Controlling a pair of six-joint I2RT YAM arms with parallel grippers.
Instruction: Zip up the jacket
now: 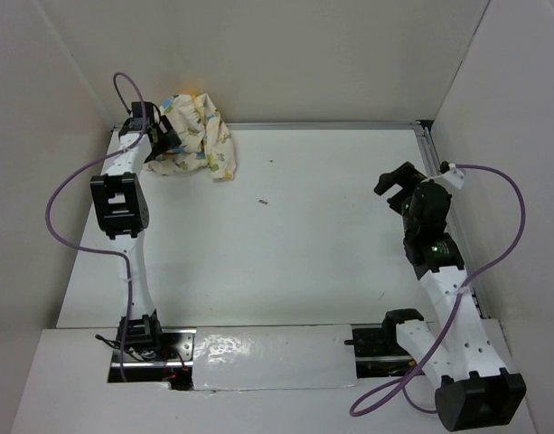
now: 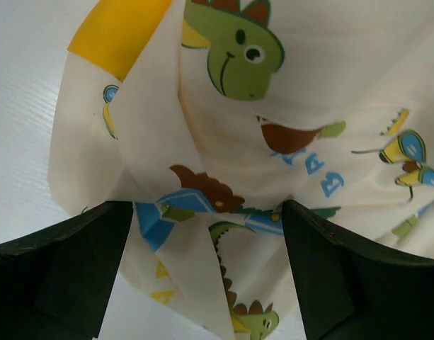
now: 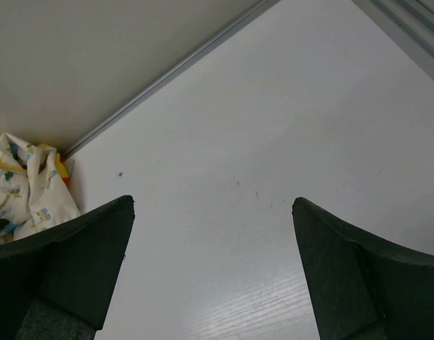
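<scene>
The jacket [image 1: 202, 137] lies crumpled in the far left corner of the table, cream fabric with dinosaur prints and a bit of orange showing at the top. My left gripper [image 1: 164, 136] is at its left edge, open. In the left wrist view the jacket [image 2: 273, 142] fills the frame, and folds of it lie between the spread fingers of the left gripper [image 2: 206, 212]; a yellow patch shows at the top left. No zipper is visible. My right gripper [image 1: 399, 185] hovers open over the right side of the table, far from the jacket [image 3: 25, 191], with nothing between the fingers of the right gripper [image 3: 213, 205].
White walls close in the table on three sides. A metal rail [image 1: 331, 125] runs along the back edge and another [image 1: 430, 149] down the right. A shiny plate [image 1: 267, 357] lies between the arm bases. A small dark speck [image 1: 263, 202] marks mid-table.
</scene>
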